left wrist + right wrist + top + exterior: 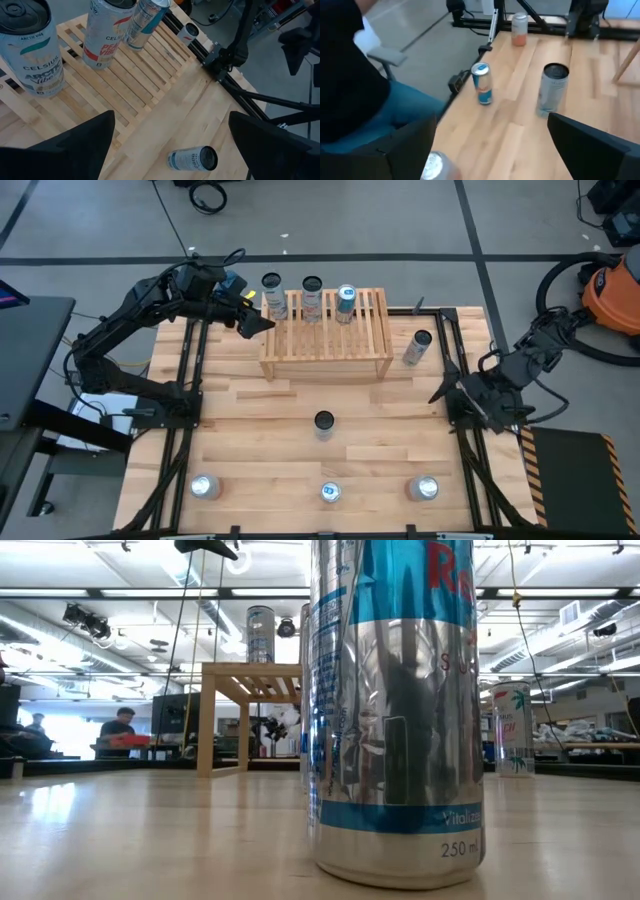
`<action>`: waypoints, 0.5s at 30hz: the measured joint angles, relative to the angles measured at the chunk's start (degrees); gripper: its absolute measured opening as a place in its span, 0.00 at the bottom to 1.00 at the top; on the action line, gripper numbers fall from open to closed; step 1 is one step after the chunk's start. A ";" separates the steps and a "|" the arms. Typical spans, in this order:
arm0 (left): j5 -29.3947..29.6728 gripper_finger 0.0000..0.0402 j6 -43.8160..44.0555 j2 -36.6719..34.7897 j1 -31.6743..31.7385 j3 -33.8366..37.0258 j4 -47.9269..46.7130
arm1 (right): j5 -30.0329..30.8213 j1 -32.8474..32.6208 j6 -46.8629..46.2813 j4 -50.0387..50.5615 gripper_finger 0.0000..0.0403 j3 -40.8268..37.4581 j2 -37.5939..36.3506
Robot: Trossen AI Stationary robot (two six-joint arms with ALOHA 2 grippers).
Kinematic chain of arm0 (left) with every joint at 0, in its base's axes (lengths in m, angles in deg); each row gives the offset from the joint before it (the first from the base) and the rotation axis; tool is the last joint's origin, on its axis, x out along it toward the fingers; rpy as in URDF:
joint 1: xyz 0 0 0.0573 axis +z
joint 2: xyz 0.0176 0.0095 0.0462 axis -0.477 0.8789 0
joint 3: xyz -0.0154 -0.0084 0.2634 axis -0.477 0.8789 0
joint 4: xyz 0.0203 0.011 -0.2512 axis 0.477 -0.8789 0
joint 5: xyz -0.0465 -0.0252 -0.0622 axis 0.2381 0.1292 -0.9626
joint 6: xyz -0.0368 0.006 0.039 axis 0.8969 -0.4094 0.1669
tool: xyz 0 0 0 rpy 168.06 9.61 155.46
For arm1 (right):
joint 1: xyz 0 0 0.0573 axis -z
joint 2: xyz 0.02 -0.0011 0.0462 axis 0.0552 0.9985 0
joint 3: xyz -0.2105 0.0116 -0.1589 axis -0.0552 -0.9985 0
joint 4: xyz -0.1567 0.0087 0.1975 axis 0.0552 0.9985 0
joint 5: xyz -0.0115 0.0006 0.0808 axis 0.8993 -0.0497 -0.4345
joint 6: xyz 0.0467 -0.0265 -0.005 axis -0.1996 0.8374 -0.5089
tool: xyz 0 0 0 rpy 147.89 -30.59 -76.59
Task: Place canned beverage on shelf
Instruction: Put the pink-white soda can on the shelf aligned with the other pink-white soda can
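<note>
The light wooden slatted shelf stands at the table's far middle. Three cans stand upright on its far edge: a white one, a second white one and a blue-and-silver one; they also show in the left wrist view. My left gripper is open and empty, hovering at the shelf's far left corner. My right gripper is open and empty at the table's right edge. A dark-topped can stands at mid-table. Another can stands right of the shelf.
Three more cans stand along the near edge, at the left, middle and right; the middle one fills the low view. A person's dark sleeve and jeans show beside the table in the right wrist view.
</note>
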 joint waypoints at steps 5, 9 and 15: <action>0.00 0.98 -0.02 0.00 -0.02 0.00 0.11 | -1.46 0.02 -6.56 1.56 0.98 0.00 0.02; 0.00 0.98 -0.02 0.00 -0.02 0.00 0.16 | -5.45 0.00 -11.73 3.65 0.98 -0.04 1.34; 1.59 0.98 -0.08 0.00 0.01 0.00 0.16 | -11.25 0.00 -17.14 3.70 0.98 -1.17 4.72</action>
